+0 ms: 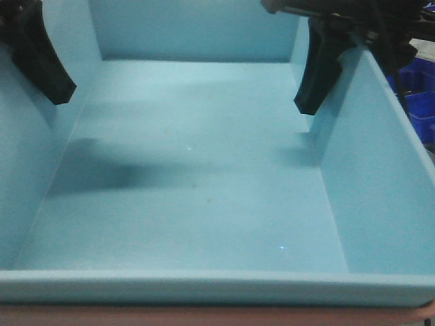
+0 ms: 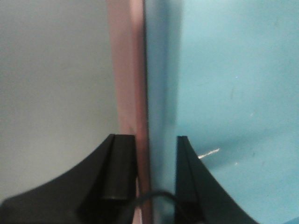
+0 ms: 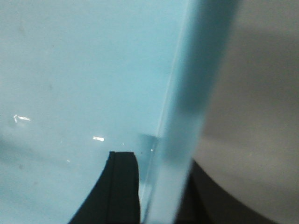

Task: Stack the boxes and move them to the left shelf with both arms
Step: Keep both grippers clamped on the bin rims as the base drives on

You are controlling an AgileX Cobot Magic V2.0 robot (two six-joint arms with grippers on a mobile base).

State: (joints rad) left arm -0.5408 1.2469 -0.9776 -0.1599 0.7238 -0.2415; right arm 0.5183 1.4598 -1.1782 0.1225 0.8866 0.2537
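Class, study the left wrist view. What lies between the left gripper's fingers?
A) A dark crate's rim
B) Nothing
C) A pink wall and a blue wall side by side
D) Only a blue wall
C: the pink bin and the blue bin have their walls side by side between the left gripper fingers.

crate: dark blue crate [image 1: 419, 102] poking in at the far right edge of the front view, only a sliver showing
crate detail: side looks ribbed or gridded, but it's pretty blurry. Can't tell what it sits on or if anything's in it
left wrist background: plain grey surface [image 2: 51, 84] filling the left side, no marks, out of focus
right wrist background: grey blurry patch [image 3: 261, 93] on the right, with darker shading toward the top. Honestly can't say if it's floor, wall or tabletop
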